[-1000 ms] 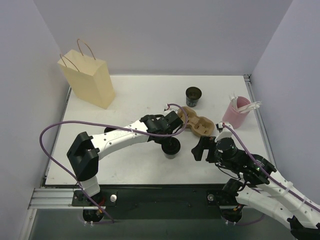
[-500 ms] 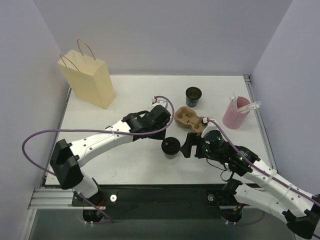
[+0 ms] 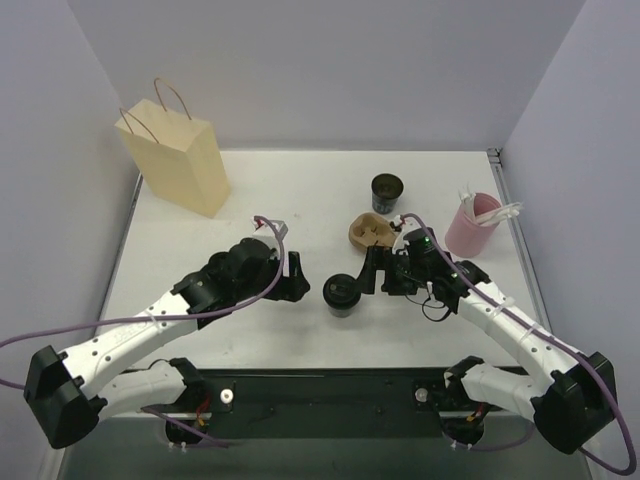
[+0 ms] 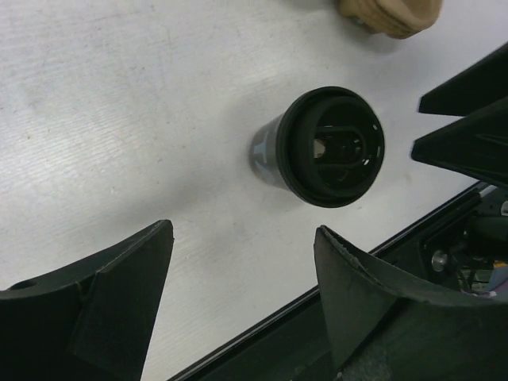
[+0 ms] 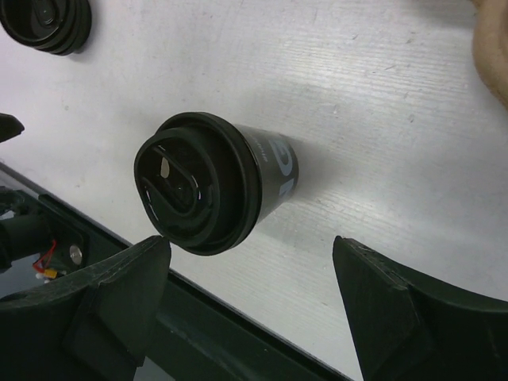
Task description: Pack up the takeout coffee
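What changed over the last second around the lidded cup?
The left gripper opened, moved away from the lidded cup and drew back to its left. The right gripper, open, swung in toward it from the right, partly covering the cup carrier. The lidded cup, paper bag, open cup and pink holder stayed put.

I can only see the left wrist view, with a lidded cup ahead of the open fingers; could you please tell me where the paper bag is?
Observer: The paper bag stands upright at the far left corner of the table, well away from the lidded cup.
Operator: Thank you. Is there a second cup anywhere?
Observer: Yes, a dark cup stands just beyond the cardboard carrier, towards the back of the table.
Operator: And is anything else near the carrier?
Observer: A pink cup holding white sticks stands to the carrier's right, near the table's right edge.
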You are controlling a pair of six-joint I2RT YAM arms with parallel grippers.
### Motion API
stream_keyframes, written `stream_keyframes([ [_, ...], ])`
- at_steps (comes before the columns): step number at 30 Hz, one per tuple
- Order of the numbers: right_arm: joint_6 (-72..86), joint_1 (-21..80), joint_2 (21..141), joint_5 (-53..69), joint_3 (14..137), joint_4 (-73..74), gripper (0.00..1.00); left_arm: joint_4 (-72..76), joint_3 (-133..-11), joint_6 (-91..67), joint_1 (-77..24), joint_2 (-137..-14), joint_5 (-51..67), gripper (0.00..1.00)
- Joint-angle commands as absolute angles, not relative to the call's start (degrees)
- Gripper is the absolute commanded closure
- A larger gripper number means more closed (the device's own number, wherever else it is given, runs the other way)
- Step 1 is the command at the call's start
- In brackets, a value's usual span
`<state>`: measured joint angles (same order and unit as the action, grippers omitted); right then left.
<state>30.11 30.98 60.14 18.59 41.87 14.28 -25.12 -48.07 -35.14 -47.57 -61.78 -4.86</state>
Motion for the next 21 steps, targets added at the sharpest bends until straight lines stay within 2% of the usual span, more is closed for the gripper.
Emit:
stream_keyframes([
  [1,27.9,29.7,62.8,26.7,45.3,11.9,0.14,-14.9,-45.6,-32.5,-46.9,-57.4,-0.5,0.14],
  [9,26.6,29.1,67.8,26.7,46.4,11.5,0.18,-14.2,-43.9,-32.0,-46.6,-56.7,1.8,0.13],
  [18,27.6,29.2,72.8,28.3,46.8,8.4,0.28,-12.0,-42.1,-33.3,-46.6,-57.6,2.9,0.14],
  [21,28.6,29.4,74.0,29.0,46.1,6.5,0.34,-11.9,-41.5,-33.7,-46.6,-57.7,2.2,0.14],
])
